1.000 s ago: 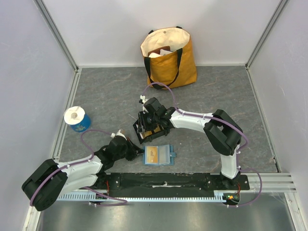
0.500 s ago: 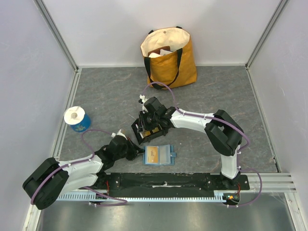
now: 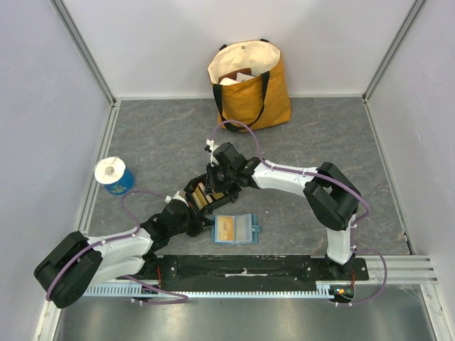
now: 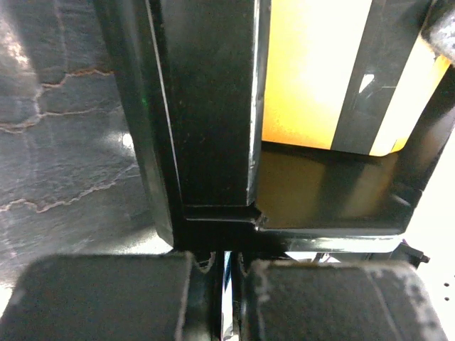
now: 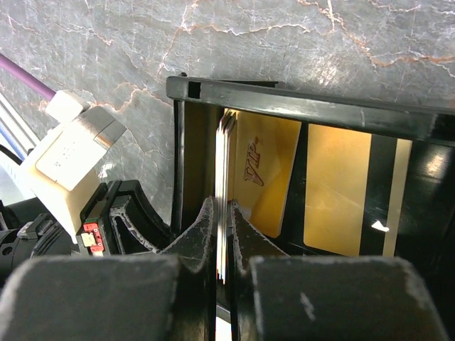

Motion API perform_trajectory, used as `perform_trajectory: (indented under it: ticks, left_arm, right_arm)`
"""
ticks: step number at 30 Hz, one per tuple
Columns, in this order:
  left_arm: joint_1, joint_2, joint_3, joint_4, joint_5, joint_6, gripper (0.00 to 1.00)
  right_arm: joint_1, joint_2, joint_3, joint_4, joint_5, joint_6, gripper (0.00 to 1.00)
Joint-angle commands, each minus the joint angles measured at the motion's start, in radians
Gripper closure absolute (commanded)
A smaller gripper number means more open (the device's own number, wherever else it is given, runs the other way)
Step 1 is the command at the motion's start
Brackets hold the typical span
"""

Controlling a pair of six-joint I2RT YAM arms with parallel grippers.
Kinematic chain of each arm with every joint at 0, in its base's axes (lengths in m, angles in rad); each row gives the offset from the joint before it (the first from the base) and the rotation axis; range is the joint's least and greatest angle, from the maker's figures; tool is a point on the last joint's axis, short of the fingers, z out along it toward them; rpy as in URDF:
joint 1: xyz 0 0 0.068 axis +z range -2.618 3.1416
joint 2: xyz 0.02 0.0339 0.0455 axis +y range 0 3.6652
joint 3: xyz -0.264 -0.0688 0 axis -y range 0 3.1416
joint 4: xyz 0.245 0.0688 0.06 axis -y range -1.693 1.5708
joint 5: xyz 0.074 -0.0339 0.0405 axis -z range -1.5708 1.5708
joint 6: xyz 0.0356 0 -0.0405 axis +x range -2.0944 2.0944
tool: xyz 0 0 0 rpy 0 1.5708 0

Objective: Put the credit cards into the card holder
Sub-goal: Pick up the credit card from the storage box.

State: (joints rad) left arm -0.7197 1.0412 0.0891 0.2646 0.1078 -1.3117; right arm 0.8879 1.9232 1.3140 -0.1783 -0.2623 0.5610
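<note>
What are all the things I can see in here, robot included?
tote bag: one, mustard and cream, at the back wall.
blue cylinder: one, blue with a white top, far left.
black tray: one, black, centre of the table.
credit cards: several, gold, in the black tray; one more shows in the card holder.
card holder: one, teal-blue, lying open near the arms' bases.
table: one, grey marbled.
arms: two, white and black, reaching in from the near edge.
left gripper: one, black, shut, at the tray's corner.
right gripper: one, black, shut on a thin stack of credit cards standing on edge.
</note>
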Motion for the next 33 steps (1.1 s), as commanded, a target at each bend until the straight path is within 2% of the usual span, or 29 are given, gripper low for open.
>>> perform_trajectory:
  ticks: [1, 4, 8, 14, 18, 30, 33]
  left_arm:
    - [-0.001, 0.029, -0.002, -0.09, -0.039, 0.049, 0.98]
    - [-0.001, 0.034, 0.001, -0.088, -0.04, 0.051, 0.98]
    - [0.0, 0.033, 0.003, -0.088, -0.043, 0.052, 0.98]
    - [0.0, 0.04, 0.009, -0.09, -0.039, 0.066, 0.98]
    - [0.0, 0.039, 0.009, -0.09, -0.036, 0.068, 0.98]
    - [0.0, 0.1, 0.032, -0.062, -0.008, 0.089, 0.98]
    - [0.0, 0.12, 0.037, -0.048, 0.001, 0.092, 0.98]
  right_arm:
    - [0.008, -0.053, 0.007, 0.022, -0.035, 0.005, 0.93]
    - [0.008, -0.056, 0.01, 0.022, -0.038, 0.005, 0.93]
    - [0.016, -0.064, 0.021, -0.021, 0.04, -0.018, 0.94]
    - [0.017, -0.035, 0.028, -0.196, 0.4, -0.081, 1.0]
    - [-0.027, -0.055, -0.007, -0.237, 0.514, -0.122, 1.0]
    - [-0.217, -0.19, -0.137, -0.245, 0.528, -0.277, 1.0]
    - [-0.234, -0.208, -0.133, -0.242, 0.467, -0.3, 1.0]
